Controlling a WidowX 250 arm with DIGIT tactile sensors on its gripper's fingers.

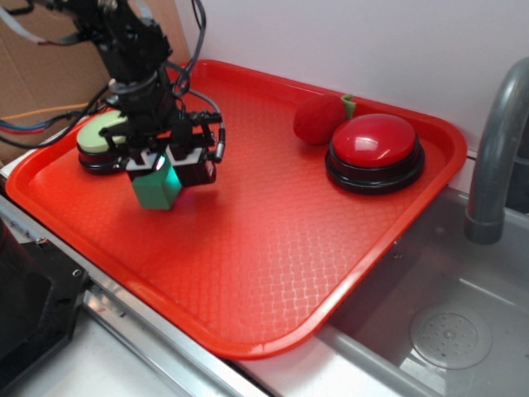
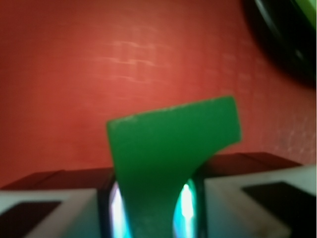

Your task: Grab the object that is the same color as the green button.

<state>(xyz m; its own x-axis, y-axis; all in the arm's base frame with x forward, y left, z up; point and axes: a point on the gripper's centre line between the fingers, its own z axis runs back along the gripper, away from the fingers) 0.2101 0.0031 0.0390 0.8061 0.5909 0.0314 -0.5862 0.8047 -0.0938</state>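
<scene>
A small teal-green block (image 1: pixel 157 188) with a curved notch hangs just above the red tray (image 1: pixel 248 240), at the tray's left side. My gripper (image 1: pixel 162 168) is shut on its upper part. In the wrist view the block (image 2: pixel 168 148) fills the middle, pinched between the two fingers (image 2: pixel 74 208) at the bottom edge. The pale-green domed button (image 1: pixel 101 135) on its black base sits right behind the gripper, partly hidden by the arm; its edge (image 2: pixel 292 34) shows blurred at the top right of the wrist view.
A large red domed button (image 1: pixel 374 150) stands at the tray's back right, with a red plush strawberry (image 1: pixel 321 118) beside it. A steel sink (image 1: pixel 438 331) and a grey faucet (image 1: pixel 496 149) lie to the right. Cables hang behind the arm.
</scene>
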